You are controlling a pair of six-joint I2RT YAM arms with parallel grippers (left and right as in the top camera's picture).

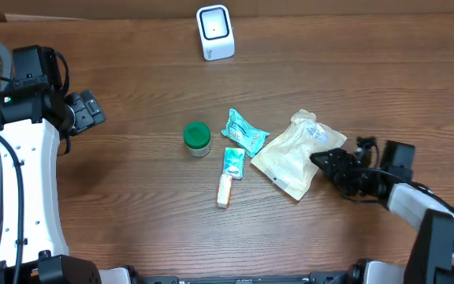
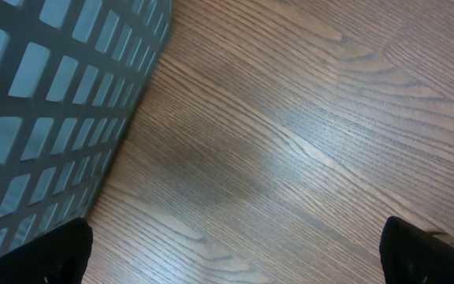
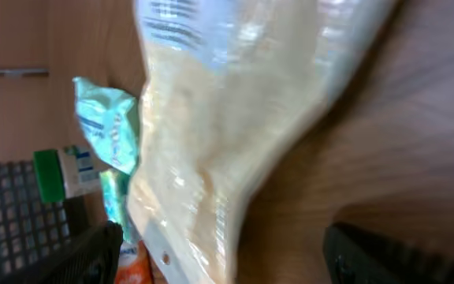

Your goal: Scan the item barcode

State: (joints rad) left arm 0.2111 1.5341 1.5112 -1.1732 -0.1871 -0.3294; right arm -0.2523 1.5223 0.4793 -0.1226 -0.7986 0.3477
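Tabletop [image 1: 132, 213]: brown wood grain, carrying everything I list below.
Scanner [image 1: 215, 31]: white unit with a dark face, at the far edge near the middle, well apart from the goods.
Tan pouch [image 1: 290, 154]: the item nearest my right arm; it lies flat right of centre, with a white printed label at its far right corner. In the right wrist view it fills the upper middle, blurred.
Teal packet [image 1: 245, 131]: crumpled, just beside the pouch's left edge.
Green-lidded jar [image 1: 197, 138]: upright, left of the teal packet.
Small teal item and orange-and-white item [image 1: 228, 175]: lie end to end below the teal packet; I cannot tell what they are.
Grey mesh basket [image 2: 53, 95]: at the left edge of the tabletop, next to my left arm.
Right arm [image 1: 404, 197]: reaches in low from the right.
Right jaws: apart, at the pouch's right edge, clamped on nothing; the fingers [image 3: 77, 256] show in the lower corners of the wrist view, with the pouch ahead of them.
Left arm [image 1: 26, 150]: white, on the left side, away from the goods.
Left jaws: spread wide over bare wood, with one finger [image 2: 46, 256] at each lower corner of the wrist view.
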